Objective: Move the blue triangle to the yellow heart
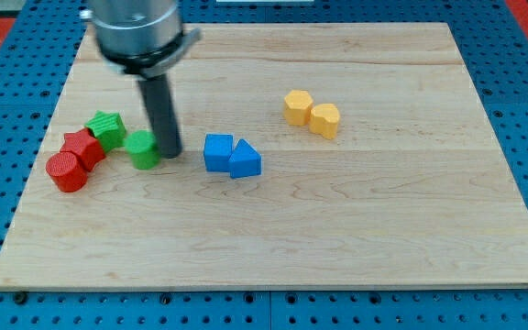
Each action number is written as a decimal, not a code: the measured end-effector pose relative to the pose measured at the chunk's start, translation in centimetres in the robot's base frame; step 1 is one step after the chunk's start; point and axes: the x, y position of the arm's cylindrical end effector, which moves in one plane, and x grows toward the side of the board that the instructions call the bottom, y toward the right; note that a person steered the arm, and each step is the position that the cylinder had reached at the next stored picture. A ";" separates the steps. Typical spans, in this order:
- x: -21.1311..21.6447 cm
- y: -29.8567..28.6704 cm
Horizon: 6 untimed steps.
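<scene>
The wooden board (356, 229) carries red (73, 160), green (122, 137), blue (231, 155) and yellow (311, 114) blocks (each colour paired, touching), yellow pair well apart

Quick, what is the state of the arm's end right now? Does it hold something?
No gripper: my tip is a bare rod holding nothing. It stands beside the green round block, at its right in the view, left of the blue triangle.

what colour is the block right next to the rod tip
Green: the green block sits just left of my tip, seen in the camera view.
</scene>
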 end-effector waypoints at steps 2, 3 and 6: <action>2.7 4.3; 2.8 11.7; 2.6 22.9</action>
